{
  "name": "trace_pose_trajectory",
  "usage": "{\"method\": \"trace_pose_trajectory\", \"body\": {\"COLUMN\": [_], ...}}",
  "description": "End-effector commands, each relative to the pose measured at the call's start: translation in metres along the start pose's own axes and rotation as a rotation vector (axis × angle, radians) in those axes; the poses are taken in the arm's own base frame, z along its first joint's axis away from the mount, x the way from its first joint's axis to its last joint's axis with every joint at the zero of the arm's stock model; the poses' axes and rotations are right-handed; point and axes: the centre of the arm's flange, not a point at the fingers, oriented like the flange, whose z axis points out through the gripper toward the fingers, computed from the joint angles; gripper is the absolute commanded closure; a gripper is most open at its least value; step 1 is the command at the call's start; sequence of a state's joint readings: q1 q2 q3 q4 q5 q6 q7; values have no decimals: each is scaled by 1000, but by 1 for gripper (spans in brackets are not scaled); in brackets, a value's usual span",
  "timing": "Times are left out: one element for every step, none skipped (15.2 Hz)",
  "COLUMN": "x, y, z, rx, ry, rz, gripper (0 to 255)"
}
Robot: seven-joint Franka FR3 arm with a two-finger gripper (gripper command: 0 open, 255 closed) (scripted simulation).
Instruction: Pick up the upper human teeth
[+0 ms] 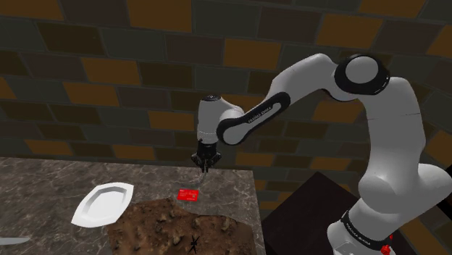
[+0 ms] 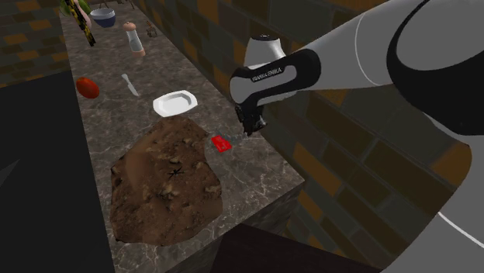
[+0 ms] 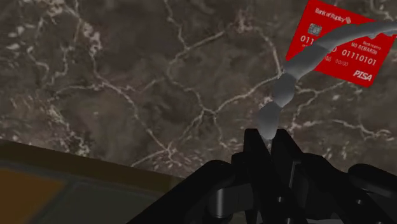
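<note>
In the wrist view a pale grey, curved row of teeth [image 3: 298,66] sticks out from between my black fingers, arching over a red bank card [image 3: 337,44]. My gripper [image 3: 270,137] is shut on one end of this arch. It hangs a little above the dark marble counter [image 1: 58,177], near the counter's back edge by the brick wall. From the shoulder view the gripper [image 1: 206,164] is just behind the red card [image 1: 189,194]. In the second exterior view the gripper [image 2: 251,126] is beside the card [image 2: 222,143].
A white plate [image 1: 103,203] lies to the shoulder view's left of the card. A rough brown patch [image 1: 181,228] with a small black spider-like figure [image 1: 195,245] covers the near counter. Farther along are a knife [image 2: 129,84], a red tomato [image 2: 88,87], a pepper mill [image 2: 134,37] and a bowl [image 2: 103,15].
</note>
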State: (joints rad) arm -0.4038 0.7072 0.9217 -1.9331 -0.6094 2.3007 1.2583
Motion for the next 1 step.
{"method": "trace_pose_trajectory", "body": {"x": [20], "y": [5], "z": [-20], "rx": [27], "ry": [43], "rz": [17], "gripper": [255]}}
